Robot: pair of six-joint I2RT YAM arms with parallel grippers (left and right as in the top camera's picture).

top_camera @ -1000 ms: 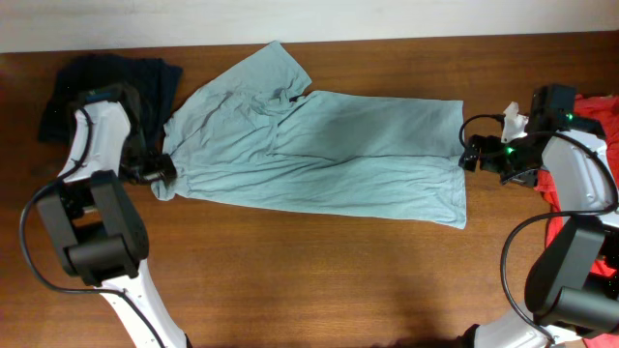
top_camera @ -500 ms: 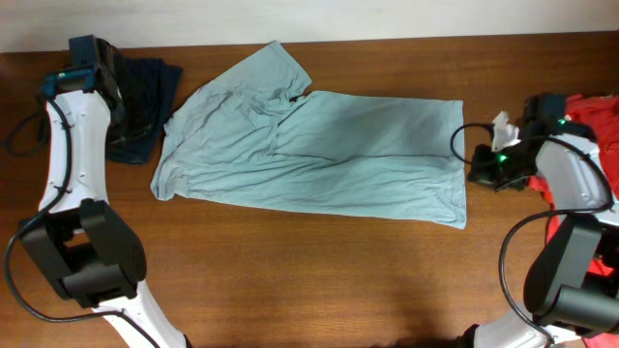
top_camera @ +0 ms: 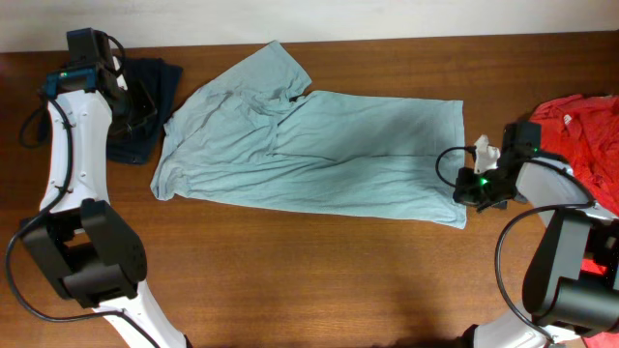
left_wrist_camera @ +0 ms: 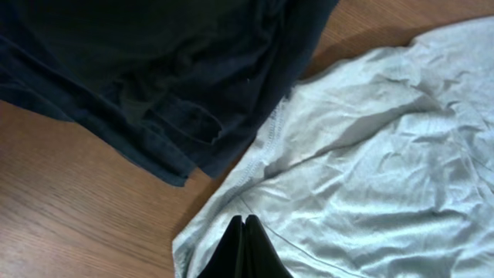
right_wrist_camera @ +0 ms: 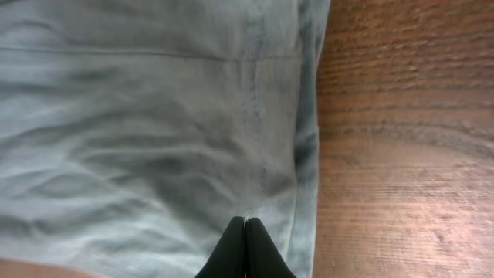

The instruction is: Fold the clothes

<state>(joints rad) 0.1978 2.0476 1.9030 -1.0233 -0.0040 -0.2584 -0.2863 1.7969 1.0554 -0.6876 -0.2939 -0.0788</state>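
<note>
Both pincers are clenched on nothing, our left pincer [left_wrist_camera: 245, 245] beside the crumpled dark navy garment [left_wrist_camera: 154, 62], our right pincer [right_wrist_camera: 245, 245] over the hem of the pale blue cotton T-shirt [top_camera: 319, 155] spread on the brown wooden tabletop [top_camera: 290, 280]; unopened, we judge they would shove and rumple it.

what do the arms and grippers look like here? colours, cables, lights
The left arm and right arm: white links, black joint housings, black cables looping alongside. A green light sits near each wrist. The left gripper and right gripper: black fingers tapering to narrow tips.
</note>
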